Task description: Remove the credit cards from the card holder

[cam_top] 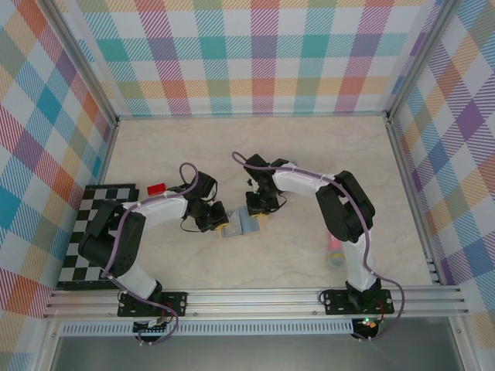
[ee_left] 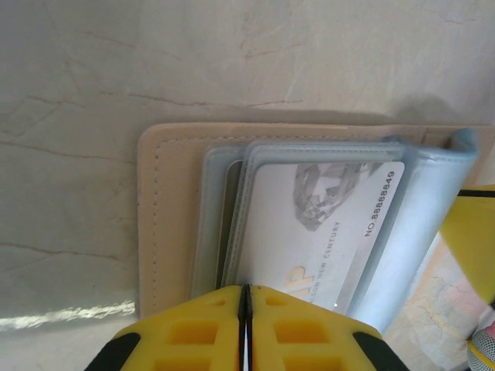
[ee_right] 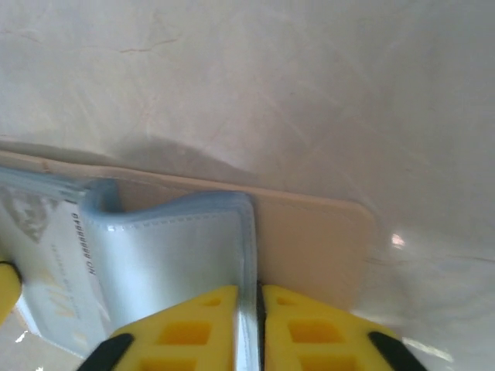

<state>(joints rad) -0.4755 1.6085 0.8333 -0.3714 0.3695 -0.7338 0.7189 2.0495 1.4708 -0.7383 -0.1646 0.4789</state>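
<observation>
1. The card holder lies open at mid-desk between the two arms. The right end effector pinches the edge of its blue-grey flap and holds it raised. A slip on that thin edge would likely drop the flap back over the pockets.
2. The left end effector, fingers pressed together, sits at the holder's near edge, over the tan border and the sleeve. Whether it clamps anything there cannot be told. If it only presses down, any lift could free the holder to skid on the smooth desk.
3. A silver card with a diamond print sits inside the front sleeve. Pulling it while the holder is unpinned would probably drag the whole holder along rather than slide the card out.
4. The two end effectors work just beside each other over one small object. A reach for the card by either could knock the other's fingers and break its hold.
5. A second pocket lies behind the front sleeve, and its contents cannot be made out. A card there could be overlooked.
6. A red card rests on the desk just beside the checkered board, well apart from the holder. A wide swing of the left arm might nudge it.
</observation>
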